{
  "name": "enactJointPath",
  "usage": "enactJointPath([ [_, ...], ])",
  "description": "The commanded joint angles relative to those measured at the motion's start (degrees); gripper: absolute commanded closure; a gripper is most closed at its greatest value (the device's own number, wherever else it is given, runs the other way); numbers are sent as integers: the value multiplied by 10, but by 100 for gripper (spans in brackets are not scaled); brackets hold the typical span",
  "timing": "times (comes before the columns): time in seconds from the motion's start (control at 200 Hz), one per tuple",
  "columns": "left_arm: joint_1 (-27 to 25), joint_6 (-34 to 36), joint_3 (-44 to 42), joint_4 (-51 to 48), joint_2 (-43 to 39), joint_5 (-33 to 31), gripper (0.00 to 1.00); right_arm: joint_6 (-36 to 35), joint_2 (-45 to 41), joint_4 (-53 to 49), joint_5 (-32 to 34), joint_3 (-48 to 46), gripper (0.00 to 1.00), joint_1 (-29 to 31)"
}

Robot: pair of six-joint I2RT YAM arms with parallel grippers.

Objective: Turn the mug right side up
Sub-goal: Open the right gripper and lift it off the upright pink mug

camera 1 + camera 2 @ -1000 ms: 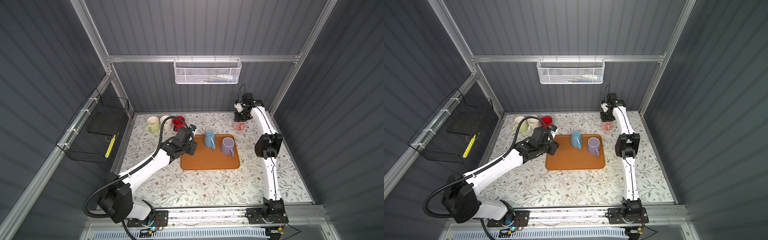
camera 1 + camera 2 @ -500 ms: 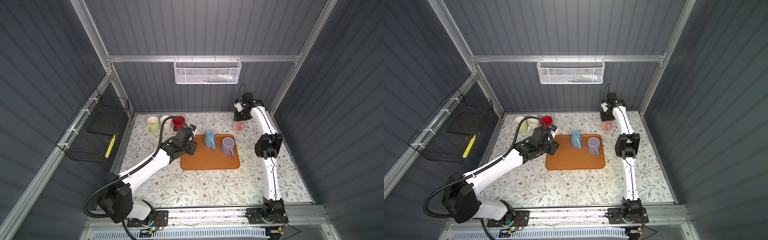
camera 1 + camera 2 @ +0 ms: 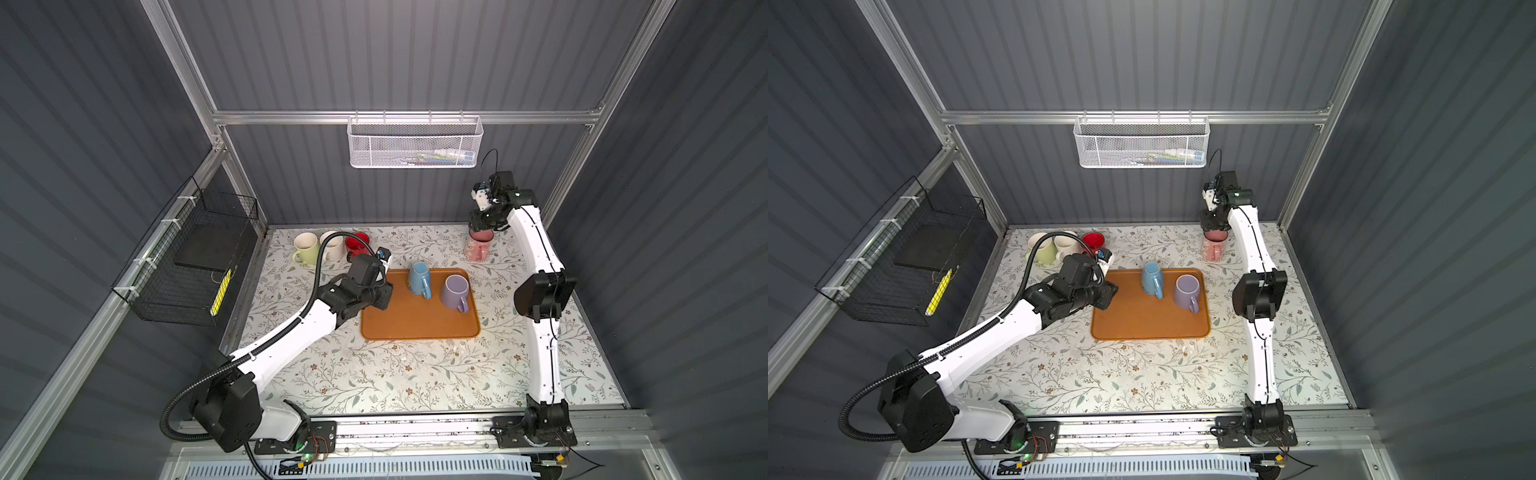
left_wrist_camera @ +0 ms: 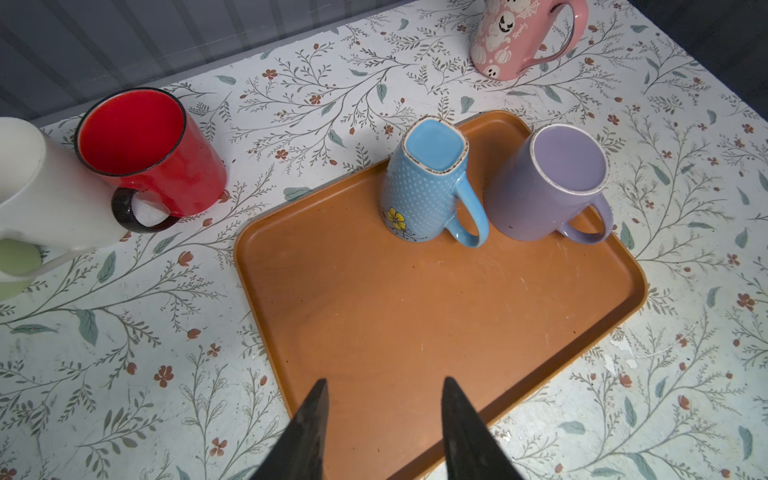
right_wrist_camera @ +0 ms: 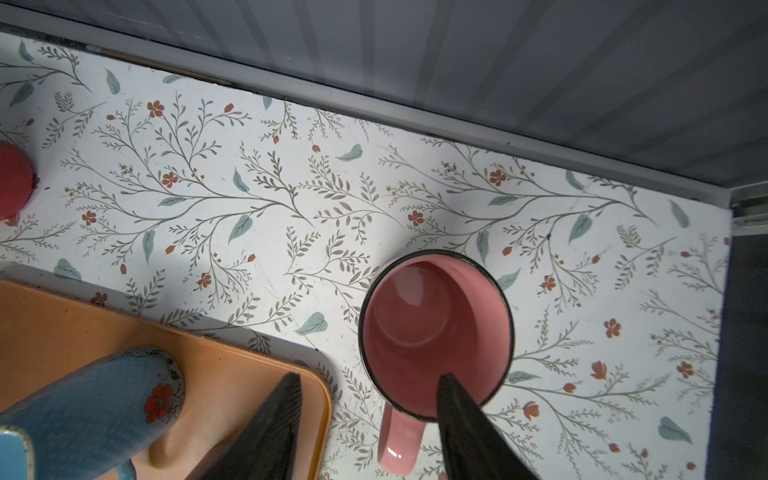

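Pink mug (image 5: 415, 324) upright on floral surface (image 5: 249, 208), right gripper (image 5: 370, 376) jaws parted above its rim, left gripper (image 4: 384, 382) jaws parted, empty, over orange tray (image 4: 415, 311)

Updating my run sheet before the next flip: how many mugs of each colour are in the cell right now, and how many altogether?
green mug: 1
white mug: 1
red mug: 1
blue mug: 1
purple mug: 1
pink mug: 1
Total: 6 mugs
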Motion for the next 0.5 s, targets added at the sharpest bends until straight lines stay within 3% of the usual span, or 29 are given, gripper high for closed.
enactJointPath([
  [0.0, -6, -7, -4, 2, -20, 10, 55, -7, -23, -1, 16, 7, 44, 2],
  [0.16, -13, -9, -7, 14, -27, 8, 54, -5, -80, 20, 42, -59, 43, 11],
  [0.34, -32, -4, -2, 35, -21, 4, 54, -4, -261, 200, 102, -356, 42, 52],
  [0.495, -50, -4, 4, 51, -3, 2, 54, 18, -398, 295, 134, -528, 41, 68],
])
